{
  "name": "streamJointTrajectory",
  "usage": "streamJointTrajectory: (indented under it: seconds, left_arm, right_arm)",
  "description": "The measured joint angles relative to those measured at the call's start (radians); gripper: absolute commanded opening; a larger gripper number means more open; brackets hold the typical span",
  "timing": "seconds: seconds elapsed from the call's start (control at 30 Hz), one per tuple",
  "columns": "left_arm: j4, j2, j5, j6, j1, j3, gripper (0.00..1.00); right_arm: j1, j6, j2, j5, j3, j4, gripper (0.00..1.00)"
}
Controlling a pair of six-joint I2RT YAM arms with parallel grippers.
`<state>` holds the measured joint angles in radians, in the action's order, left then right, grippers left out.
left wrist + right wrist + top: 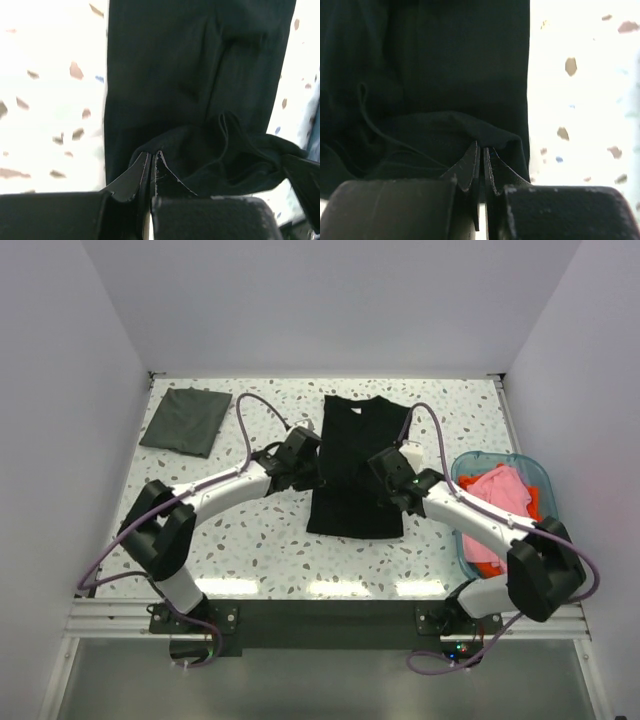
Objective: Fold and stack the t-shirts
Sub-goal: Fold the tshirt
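Observation:
The black t-shirt (356, 465) lies in the middle of the table as a long strip, sides folded in. My left gripper (308, 468) is shut on its left edge, and my right gripper (384, 477) is shut on its right edge. In the left wrist view the closed gripper (151, 156) pinches a raised fold of the black t-shirt (190, 75). In the right wrist view the closed gripper (482, 148) pinches a fold of the black t-shirt (430, 65) near its right border. A dark grey t-shirt (186, 420) lies folded at the back left. Pink (498, 498) and orange (534, 502) t-shirts sit in the basket.
A light blue basket (468, 462) stands at the right edge of the speckled table (250, 540). White walls close in the back and both sides. The arms' cables arc above the table near the shirt.

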<state>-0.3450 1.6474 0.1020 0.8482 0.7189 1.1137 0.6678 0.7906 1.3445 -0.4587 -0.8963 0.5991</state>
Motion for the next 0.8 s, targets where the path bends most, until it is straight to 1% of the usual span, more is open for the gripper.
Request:
streamJointTrajectory:
  seconds: [0.1,0.2,0.5,0.53,0.57,0.6,0.63,0.67,0.7,0.73,0.77,0.8]
  left_arm:
    - [0.016,0.066,0.003,-0.008,-0.033,0.069,0.0]
    - [0.025,0.131,0.001,-0.025,-0.064,0.134,0.0]
    - [0.032,0.271,-0.043,-0.077,-0.118,0.267,0.0]
    - [0.033,0.283,-0.047,-0.083,-0.121,0.28,0.0]
    - [0.035,0.293,-0.051,-0.087,-0.122,0.289,0.03]
    - [0.04,0.305,-0.058,-0.092,-0.125,0.299,0.18]
    - [0.047,0.317,-0.069,-0.105,-0.13,0.306,0.28]
    - [0.06,0.325,-0.084,-0.114,-0.135,0.308,0.37]
    - [0.072,0.329,-0.101,-0.119,-0.142,0.308,0.5]
    - [0.083,0.331,-0.116,-0.13,-0.151,0.307,0.54]
    - [0.098,0.331,-0.132,-0.135,-0.161,0.307,0.57]
    - [0.119,0.329,-0.146,-0.14,-0.173,0.307,0.58]
  right_arm:
    - [-0.064,-0.044,0.09,0.031,-0.032,-0.071,0.0]
    - [-0.118,-0.069,0.145,0.056,-0.049,-0.116,0.0]
    - [-0.218,-0.114,0.206,0.117,-0.108,-0.178,0.0]
    - [-0.226,-0.117,0.215,0.122,-0.114,-0.183,0.05]
    - [-0.236,-0.12,0.225,0.133,-0.122,-0.186,0.1]
    - [-0.246,-0.122,0.237,0.14,-0.129,-0.191,0.18]
    - [-0.256,-0.124,0.249,0.147,-0.135,-0.194,0.32]
    - [-0.267,-0.125,0.26,0.156,-0.14,-0.198,0.43]
    - [-0.278,-0.129,0.269,0.164,-0.145,-0.2,0.51]
    - [-0.288,-0.133,0.275,0.17,-0.146,-0.201,0.66]
    - [-0.3,-0.135,0.278,0.174,-0.149,-0.2,0.71]
    - [-0.307,-0.14,0.279,0.178,-0.151,-0.199,0.72]
